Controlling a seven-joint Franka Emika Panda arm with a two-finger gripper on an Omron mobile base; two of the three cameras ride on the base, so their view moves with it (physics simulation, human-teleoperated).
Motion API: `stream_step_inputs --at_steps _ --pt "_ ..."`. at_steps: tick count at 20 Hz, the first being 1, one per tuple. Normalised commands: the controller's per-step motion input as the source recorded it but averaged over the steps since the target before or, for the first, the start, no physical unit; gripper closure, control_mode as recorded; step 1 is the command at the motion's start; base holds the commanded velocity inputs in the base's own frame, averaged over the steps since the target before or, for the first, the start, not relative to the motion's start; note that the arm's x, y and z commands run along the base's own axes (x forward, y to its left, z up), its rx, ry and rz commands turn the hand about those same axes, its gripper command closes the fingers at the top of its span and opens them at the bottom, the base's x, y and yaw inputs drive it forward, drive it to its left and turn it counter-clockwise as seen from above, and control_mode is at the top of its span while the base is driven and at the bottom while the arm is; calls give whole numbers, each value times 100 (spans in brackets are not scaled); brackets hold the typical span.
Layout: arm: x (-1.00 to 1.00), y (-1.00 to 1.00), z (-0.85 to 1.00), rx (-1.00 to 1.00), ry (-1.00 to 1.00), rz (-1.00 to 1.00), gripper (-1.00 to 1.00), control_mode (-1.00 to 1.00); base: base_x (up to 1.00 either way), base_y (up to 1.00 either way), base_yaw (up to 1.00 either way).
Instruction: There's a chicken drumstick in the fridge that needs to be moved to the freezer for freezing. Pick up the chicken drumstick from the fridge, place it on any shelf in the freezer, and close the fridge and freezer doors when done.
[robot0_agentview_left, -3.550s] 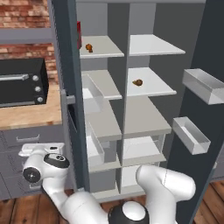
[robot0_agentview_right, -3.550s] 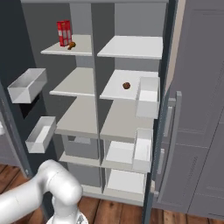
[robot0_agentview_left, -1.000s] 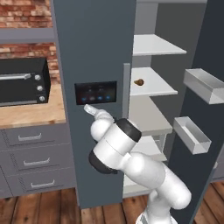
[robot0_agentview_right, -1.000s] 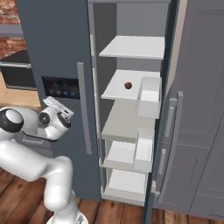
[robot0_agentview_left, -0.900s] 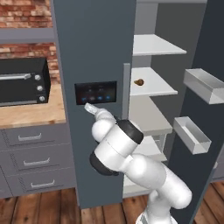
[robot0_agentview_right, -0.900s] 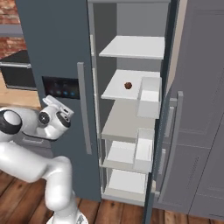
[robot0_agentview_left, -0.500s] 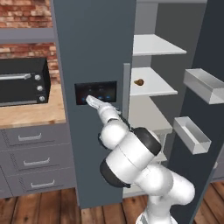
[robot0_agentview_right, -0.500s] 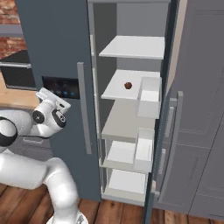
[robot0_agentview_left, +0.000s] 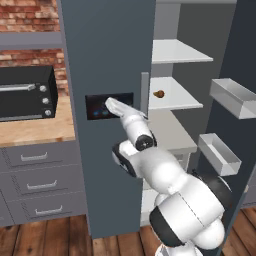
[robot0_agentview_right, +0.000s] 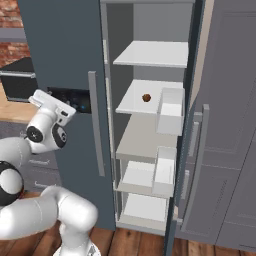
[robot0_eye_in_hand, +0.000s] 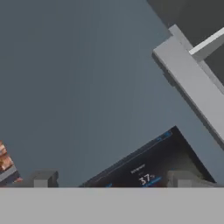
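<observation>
In front of the freezer door (robot0_agentview_left: 107, 60), now swung shut, the gripper (robot0_agentview_left: 116, 106) hovers off its black panel (robot0_agentview_left: 109, 106), fingers spread wide and empty, apparently from pushing it closed. Right of that door the fridge (robot0_agentview_right: 150, 125) stands open, a small brown lump (robot0_agentview_right: 146, 97) on its shelf (robot0_agentview_right: 140, 102), well apart from the fingers; the chicken drumstick presumably lies behind the shut door.

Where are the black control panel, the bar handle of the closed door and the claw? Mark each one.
black control panel (robot0_eye_in_hand: 151, 173): hand view, on its dark face beside the lit digits.
bar handle (robot0_agentview_right: 96, 125): right base view, on the middle of the bar.
claw (robot0_agentview_left: 111, 104): left base view, between its open tips in front of the panel.
</observation>
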Motion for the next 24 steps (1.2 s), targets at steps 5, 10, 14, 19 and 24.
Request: stream_step_inputs --at_steps 5,10,14,19,24 --pt "-75 -13 97 -18 -23 -14 -100 -100 0 0 0" --pt "-73 -44 78 -31 1 -26 -100 -100 0 0 0" --pt "-62 -35 88 -30 27 -19 -100 -100 0 0 0" --pt "-61 -26 37 -17 33 0 -100 -100 0 0 0" --pt "-59 -16 -35 0 17 0 -100 -100 0 0 0"
